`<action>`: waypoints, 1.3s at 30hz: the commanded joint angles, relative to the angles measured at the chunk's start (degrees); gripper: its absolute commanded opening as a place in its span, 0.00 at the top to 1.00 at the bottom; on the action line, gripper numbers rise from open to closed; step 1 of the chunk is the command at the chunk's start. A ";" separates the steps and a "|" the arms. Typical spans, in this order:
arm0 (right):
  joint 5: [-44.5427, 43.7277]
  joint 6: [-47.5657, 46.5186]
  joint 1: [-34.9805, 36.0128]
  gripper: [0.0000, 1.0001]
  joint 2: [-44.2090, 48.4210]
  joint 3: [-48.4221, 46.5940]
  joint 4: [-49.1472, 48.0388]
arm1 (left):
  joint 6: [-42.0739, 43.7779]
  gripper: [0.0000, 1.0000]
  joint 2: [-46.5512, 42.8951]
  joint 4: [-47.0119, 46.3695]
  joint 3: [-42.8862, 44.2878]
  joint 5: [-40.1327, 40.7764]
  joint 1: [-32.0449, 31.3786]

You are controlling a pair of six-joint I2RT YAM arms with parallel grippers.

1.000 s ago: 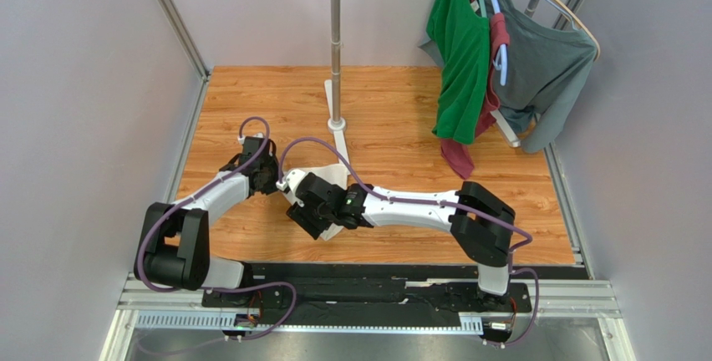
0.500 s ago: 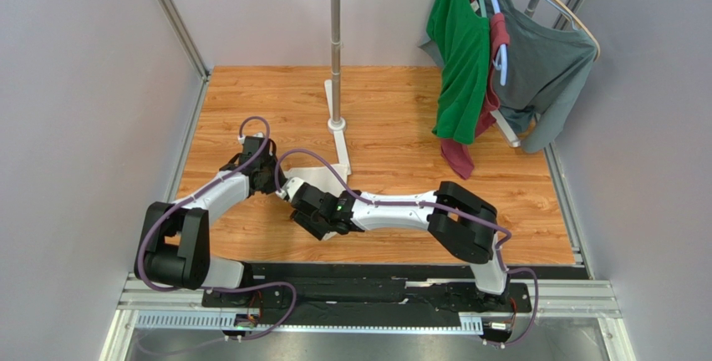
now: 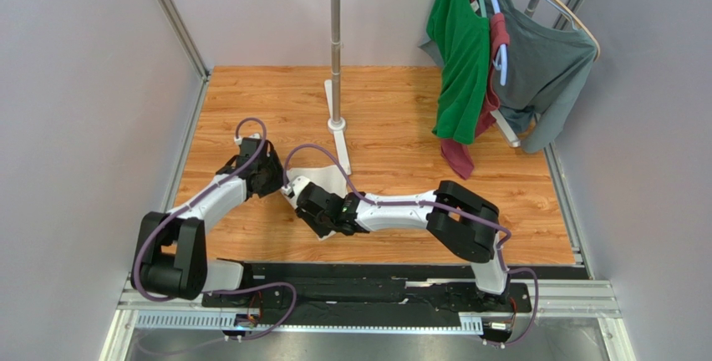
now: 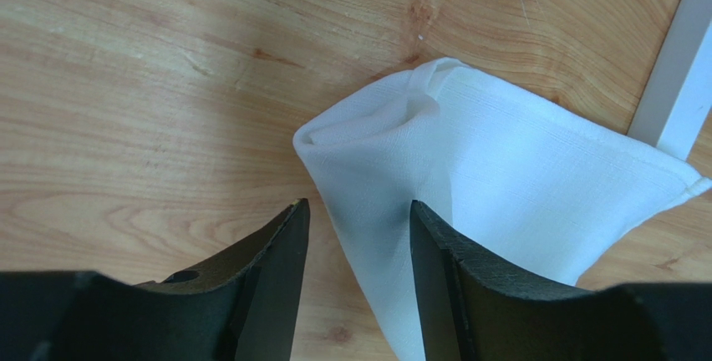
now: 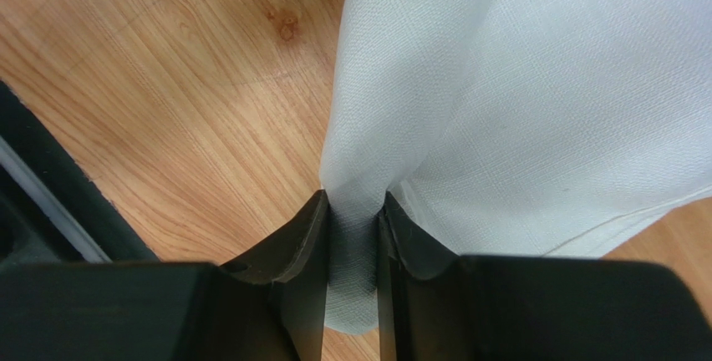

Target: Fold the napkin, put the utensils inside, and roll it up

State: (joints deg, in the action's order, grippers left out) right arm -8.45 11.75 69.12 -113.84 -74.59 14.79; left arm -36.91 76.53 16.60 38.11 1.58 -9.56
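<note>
Napkin (image 3: pixel 322 179), thin limp white cloth, lies folded on table (image 3: pixel 401 102) beside pole stand foot (image 3: pixel 341 148). Right gripper (image 5: pixel 351 211) pinches raised fold; left gripper (image 4: pixel 358 219) spread open astride near corner. Light, floppy, likely best gripped at edges.

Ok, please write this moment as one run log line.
left gripper: open, astride napkin edge | right gripper: shut on napkin fold | spoon: not in view
</note>
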 commanded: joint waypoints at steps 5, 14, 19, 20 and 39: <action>21.24 6.53 -6.71 0.81 0.55 11.83 -8.78 | -1.94 0.39 -12.10 3.53 -1.98 5.10 0.25; 37.34 10.92 -13.57 0.84 -0.94 16.40 -18.99 | -0.45 0.39 -15.01 -0.60 -5.94 1.06 0.25; 42.54 12.51 -16.91 0.85 -2.52 17.28 -21.55 | -1.06 0.39 -12.99 -4.38 -6.73 -1.14 0.25; 44.20 12.68 -17.26 0.85 -2.79 17.46 -22.34 | -1.41 0.39 -12.73 -4.82 -6.82 -1.15 0.25; 54.15 15.85 -23.59 0.87 -8.59 16.76 -26.47 | -2.56 0.46 -2.44 -11.68 -4.89 -4.31 0.25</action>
State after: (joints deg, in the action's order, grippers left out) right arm 47.51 28.10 46.50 -118.39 -59.27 -17.89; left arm -39.18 72.90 7.55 31.51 -1.56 -9.54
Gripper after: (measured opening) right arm 0.210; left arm 0.563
